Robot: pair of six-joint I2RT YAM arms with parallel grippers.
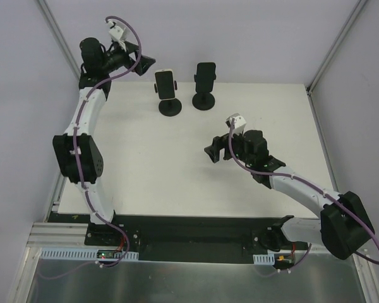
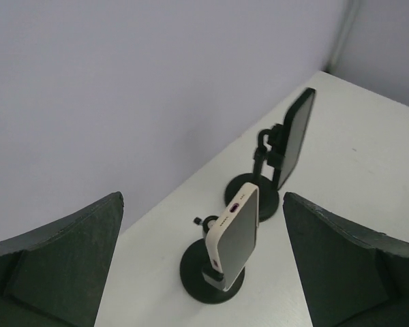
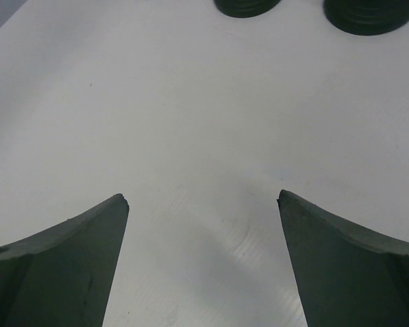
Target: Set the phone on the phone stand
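Observation:
A phone in a cream case (image 1: 165,84) rests upright on a black round-based stand (image 1: 170,108) at the back of the white table; it also shows in the left wrist view (image 2: 236,233) on its stand (image 2: 208,276). A black phone (image 1: 205,75) sits on a second black stand (image 1: 204,101), also seen in the left wrist view (image 2: 296,134). My left gripper (image 1: 142,61) is open and empty, raised to the left of the cream phone. My right gripper (image 1: 216,153) is open and empty, low over the table's middle.
The table (image 1: 145,164) is white with walls close on the left, back and right. The two stand bases show at the top edge of the right wrist view (image 3: 368,15). A black rail runs along the front edge (image 1: 196,227).

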